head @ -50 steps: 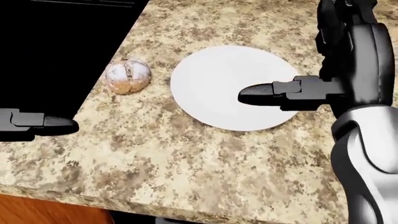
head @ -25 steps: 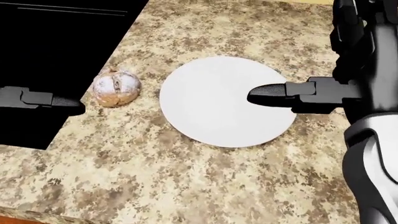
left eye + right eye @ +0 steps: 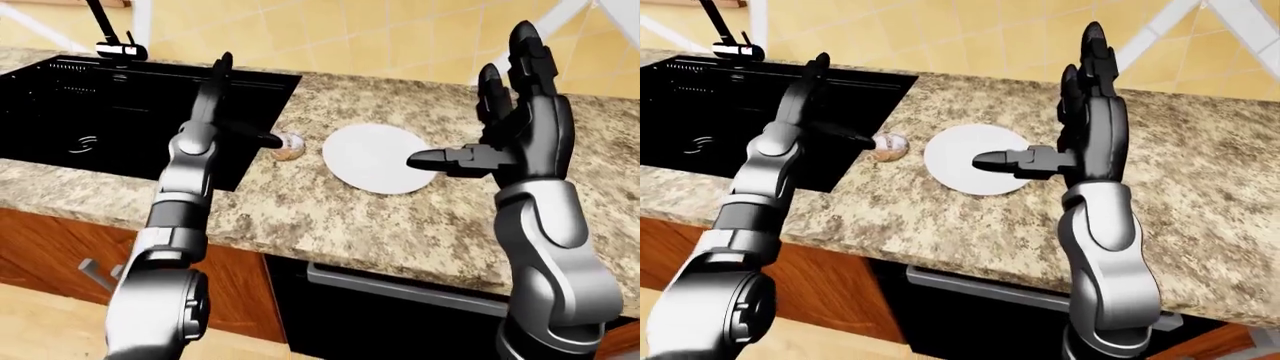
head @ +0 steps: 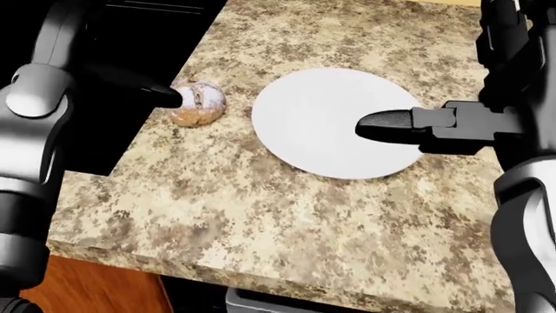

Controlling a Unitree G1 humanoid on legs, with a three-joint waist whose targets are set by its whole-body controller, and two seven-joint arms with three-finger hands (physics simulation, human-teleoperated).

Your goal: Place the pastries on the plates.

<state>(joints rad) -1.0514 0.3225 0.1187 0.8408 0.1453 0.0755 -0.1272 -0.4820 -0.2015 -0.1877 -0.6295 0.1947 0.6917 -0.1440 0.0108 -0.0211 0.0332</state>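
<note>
With both hands' fingers spread wide, the left hand (image 4: 130, 88) should close gently around the pastry (image 4: 198, 103) (beside the plate (image 4: 304, 117)) before lifting.

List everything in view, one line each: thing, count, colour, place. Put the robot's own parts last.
pastry: one, brown with a pale top, on the counter left of the plate, by the sink's edge.
plate: one, white, bare, mid-counter.
counter: one, speckled beige granite.
sink: one, black, left of the counter.
faucet: one, black, above the sink.
cabinets: reddish-brown wood, under the counter.
left robot hand: black, open, fingertip at the pastry.
right robot hand: black, open, over the plate's right part.
</note>
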